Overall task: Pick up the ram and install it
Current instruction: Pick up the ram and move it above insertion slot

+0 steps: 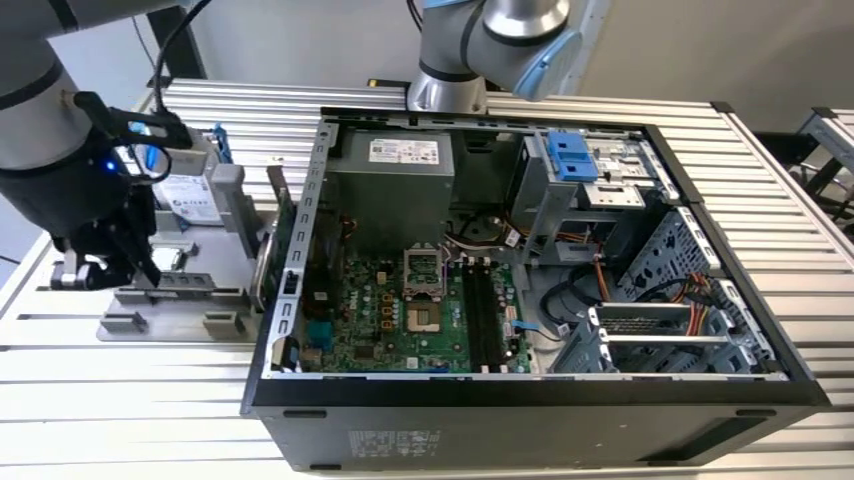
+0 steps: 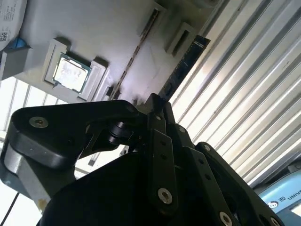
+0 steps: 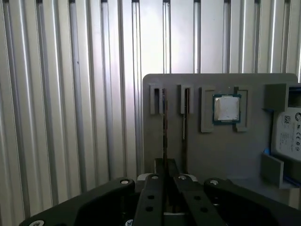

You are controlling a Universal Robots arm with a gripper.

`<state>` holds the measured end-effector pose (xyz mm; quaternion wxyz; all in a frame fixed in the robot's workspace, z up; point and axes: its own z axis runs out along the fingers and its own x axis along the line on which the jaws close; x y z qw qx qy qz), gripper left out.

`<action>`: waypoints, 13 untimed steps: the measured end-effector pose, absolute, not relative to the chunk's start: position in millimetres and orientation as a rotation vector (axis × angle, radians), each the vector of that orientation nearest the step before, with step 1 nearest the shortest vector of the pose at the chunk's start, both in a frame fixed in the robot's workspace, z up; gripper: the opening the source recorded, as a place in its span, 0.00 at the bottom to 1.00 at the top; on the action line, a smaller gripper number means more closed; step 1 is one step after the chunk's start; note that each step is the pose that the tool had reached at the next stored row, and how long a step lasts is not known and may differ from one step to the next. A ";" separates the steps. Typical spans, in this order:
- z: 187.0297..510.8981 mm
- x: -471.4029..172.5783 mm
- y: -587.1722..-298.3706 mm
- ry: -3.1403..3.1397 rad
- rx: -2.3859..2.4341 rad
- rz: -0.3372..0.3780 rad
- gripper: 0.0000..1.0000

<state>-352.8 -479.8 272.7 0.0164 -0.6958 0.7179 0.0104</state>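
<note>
The ram [image 3: 164, 127] is a thin dark strip seen edge-on, running along the grey fixture plate [image 3: 207, 160] from an end bracket back into my fingers. In the second wrist view the ram [image 2: 190, 56] shows its dark flat side, reaching out past the fingers. My gripper [image 3: 165, 176] [image 2: 157, 106] is shut on it near its middle. Whether the ram is lifted off the plate I cannot tell. In the exterior view my gripper [image 1: 140, 268] hangs over the plate, at the exterior view's left of the open computer case [image 1: 534, 390]. The motherboard's black slots [image 1: 487, 315] lie inside the case.
A second thin strip [image 3: 184, 125] lies in the neighbouring holder. The square silver processor chip [image 3: 227, 108] and a hard drive [image 3: 289, 136] also sit on the plate. A second arm's base [image 1: 447, 90] stands behind the case. The table [image 1: 147, 400] is ribbed metal.
</note>
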 end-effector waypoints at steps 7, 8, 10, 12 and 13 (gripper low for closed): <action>304.4 -352.7 -479.9 2.232 -2.164 0.032 0.00; 309.0 -352.7 -479.8 2.232 -2.164 0.032 0.00; 318.3 -352.7 -479.8 2.232 -2.164 0.032 0.00; 327.3 -352.7 -479.8 2.232 -2.164 0.032 0.00; 331.8 -352.8 -479.8 2.232 -2.164 0.032 0.00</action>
